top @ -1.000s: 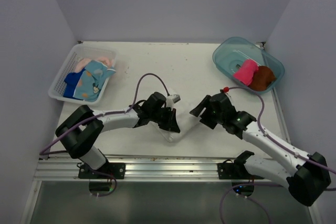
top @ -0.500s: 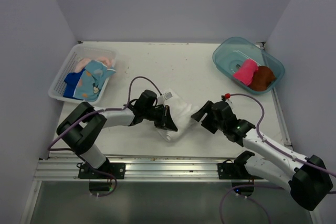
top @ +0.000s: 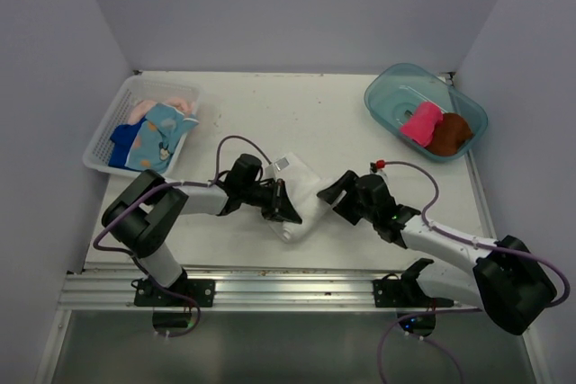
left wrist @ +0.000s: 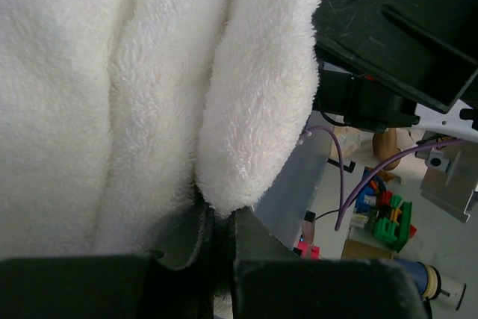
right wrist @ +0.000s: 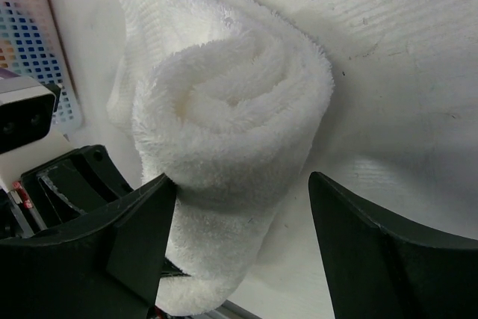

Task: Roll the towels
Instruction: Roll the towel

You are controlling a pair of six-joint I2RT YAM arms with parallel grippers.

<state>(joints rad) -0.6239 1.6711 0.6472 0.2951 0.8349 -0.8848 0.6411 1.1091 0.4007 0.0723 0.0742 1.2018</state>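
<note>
A white towel lies half rolled at the table's front centre. The roll's spiral end faces the right wrist camera, and a flat tail runs out behind it. My left gripper is shut on a fold of this towel, whose pile fills the left wrist view. My right gripper is open, its two fingers standing either side of the roll's end, the left one at the cloth. Light blue printed, royal blue and peach towels lie in the basket. Hot pink and brown ones lie in the tub.
The white lattice basket stands at the back left. The clear teal tub stands at the back right. Purple cables loop over both arms. The table's front rail runs beneath the arms' bases.
My left gripper has turned in place on the towel fold, baring more of the roll. My right gripper has slid left up to the roll's end and opened a little wider.
</note>
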